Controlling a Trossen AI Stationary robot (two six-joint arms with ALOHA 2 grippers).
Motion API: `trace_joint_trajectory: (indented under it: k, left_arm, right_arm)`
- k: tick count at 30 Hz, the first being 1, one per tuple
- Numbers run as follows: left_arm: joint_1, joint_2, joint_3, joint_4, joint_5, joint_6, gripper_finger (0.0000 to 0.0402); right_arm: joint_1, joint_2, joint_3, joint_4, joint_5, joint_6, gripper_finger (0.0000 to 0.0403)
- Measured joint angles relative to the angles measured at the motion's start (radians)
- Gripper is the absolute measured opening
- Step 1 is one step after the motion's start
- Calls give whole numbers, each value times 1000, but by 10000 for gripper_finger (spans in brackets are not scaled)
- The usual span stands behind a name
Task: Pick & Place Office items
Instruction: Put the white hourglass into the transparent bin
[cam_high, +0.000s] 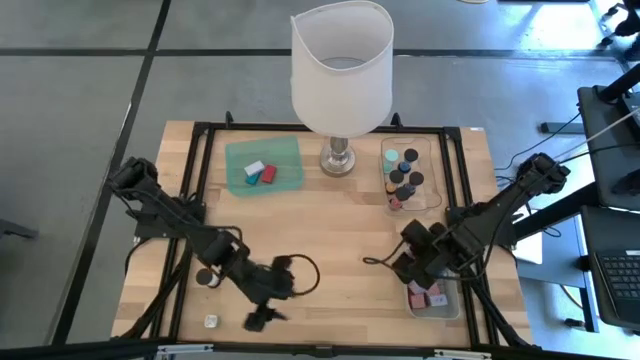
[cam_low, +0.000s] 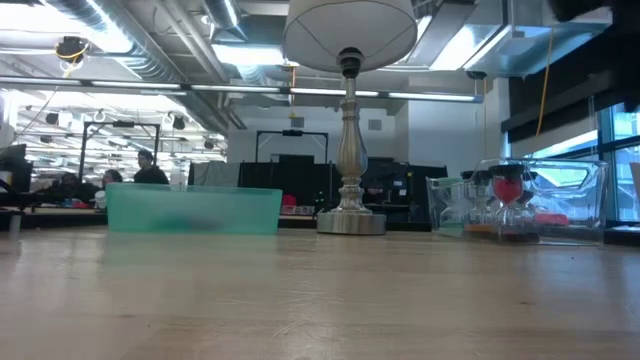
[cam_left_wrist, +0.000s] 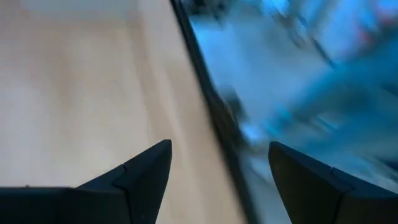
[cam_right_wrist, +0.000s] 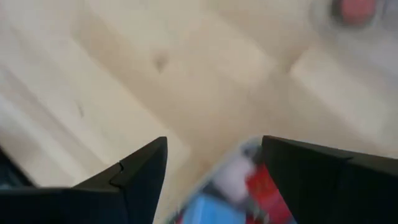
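My left gripper (cam_high: 262, 318) (cam_left_wrist: 219, 146) hangs open over the table's near edge, left of centre, with nothing between its fingers. Nearby, a small white block (cam_high: 211, 321) and a dark cylinder (cam_high: 205, 277) rest on the wood. My right gripper (cam_high: 405, 268) (cam_right_wrist: 214, 140) is open and empty above the near-right clear tray (cam_high: 447, 312). That tray holds pink and red pieces (cam_high: 432, 296); the right wrist view shows a blue (cam_right_wrist: 199, 211), a white (cam_right_wrist: 230, 177) and a red (cam_right_wrist: 268, 186) piece below the fingers. A green tray (cam_high: 285, 152) holds white, teal and red blocks (cam_high: 260, 173).
A tall white-shaded lamp (cam_high: 342, 70) stands at the far middle on a metal base (cam_low: 350, 222). A far-right clear tray (cam_high: 386, 150) holds dark-capped cylinders (cam_high: 408, 172). A black frame (cam_high: 200, 200) borders the table. Bare wood lies between the arms.
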Motion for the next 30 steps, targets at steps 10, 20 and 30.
trace_joint_trajectory:
  k: [10,20,30]
  left_arm:
    - [-41,16,52,34,-267,119,265]
    - [-74,13,402,-941,-139,-154,265]
    - [-216,-64,325,-1101,-70,-233,265]
  right_arm:
    - [-104,-1,0,213,284,-163,265]
    - [-191,-1,0,381,275,-328,265]
    - [-255,-1,0,434,186,-329,265]
